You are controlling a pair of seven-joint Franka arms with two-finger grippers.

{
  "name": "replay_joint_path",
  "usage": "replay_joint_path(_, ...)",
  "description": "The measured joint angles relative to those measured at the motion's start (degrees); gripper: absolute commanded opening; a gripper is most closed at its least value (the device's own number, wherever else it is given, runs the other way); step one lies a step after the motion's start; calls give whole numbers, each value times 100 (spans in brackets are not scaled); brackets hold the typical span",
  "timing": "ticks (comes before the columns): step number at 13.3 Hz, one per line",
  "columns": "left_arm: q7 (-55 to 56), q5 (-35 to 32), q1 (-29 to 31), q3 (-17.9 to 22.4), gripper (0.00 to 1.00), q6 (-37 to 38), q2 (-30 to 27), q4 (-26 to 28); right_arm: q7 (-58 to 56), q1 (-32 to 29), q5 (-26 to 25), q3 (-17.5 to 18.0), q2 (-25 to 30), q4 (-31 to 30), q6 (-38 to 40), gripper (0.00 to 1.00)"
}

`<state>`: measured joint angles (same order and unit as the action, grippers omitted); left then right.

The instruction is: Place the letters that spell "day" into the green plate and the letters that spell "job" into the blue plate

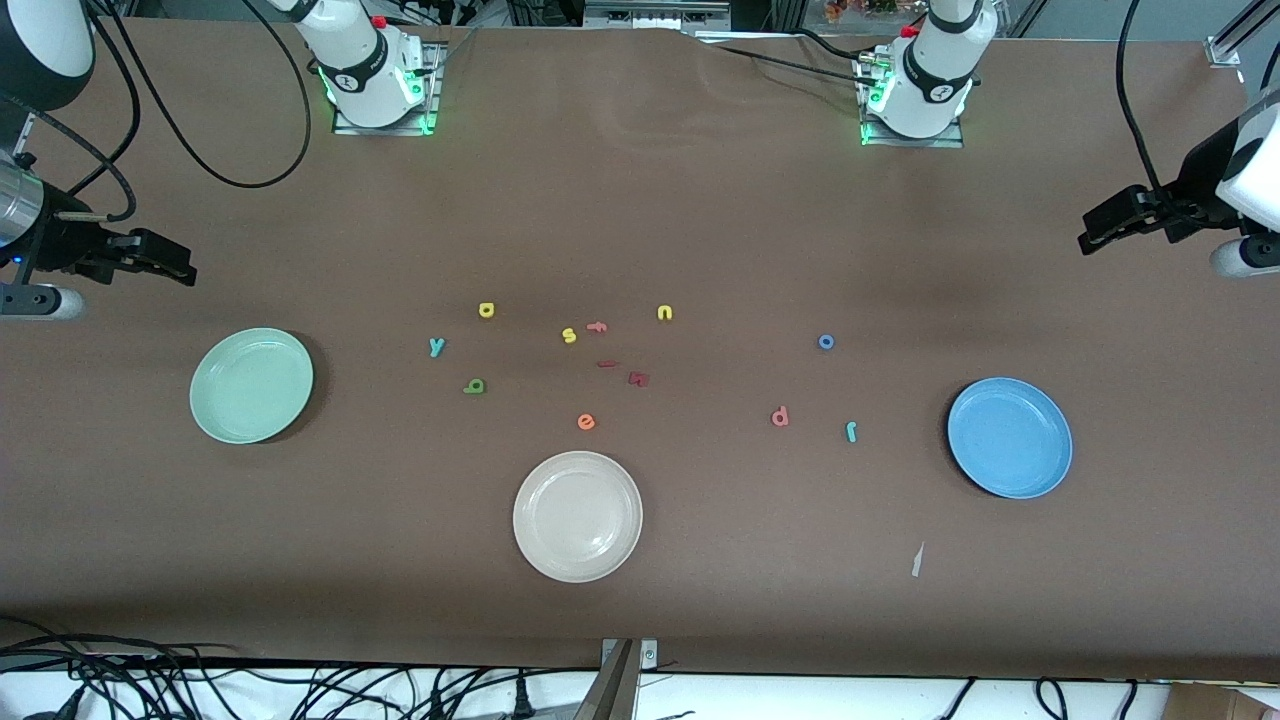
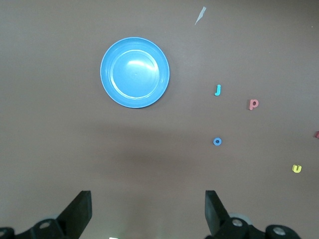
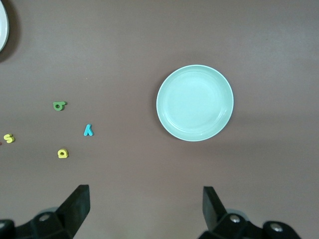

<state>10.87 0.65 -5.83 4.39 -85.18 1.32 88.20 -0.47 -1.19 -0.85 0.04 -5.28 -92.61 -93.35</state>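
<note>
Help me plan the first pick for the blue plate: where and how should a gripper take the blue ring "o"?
Come straight down on the blue ring "o" with the left gripper, open now, pinching across its outer edge. It lies flat and alone on the table, and being round, any finger angle probably works.

White arms [image 1: 360, 60], black fingers [image 2: 79, 211], black cables, green base lights.

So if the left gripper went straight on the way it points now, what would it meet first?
Most likely bare table. The left gripper hangs open, pointing down at brown surface between the blue plate and the left arm's base. Nothing lies between its fingers, though its height is hard to judge.
</note>
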Motion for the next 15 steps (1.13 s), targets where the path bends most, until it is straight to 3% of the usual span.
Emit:
replay_joint_path(8, 0, 0, -27, -55, 100, 397, 12, 0, 26, 6, 4, 12, -155, -4, -53, 100)
replay_joint_path(15, 0, 0, -6, -49, 100, 402, 15, -4, 53, 522, 12, 96, -1291, 7, -461, 100)
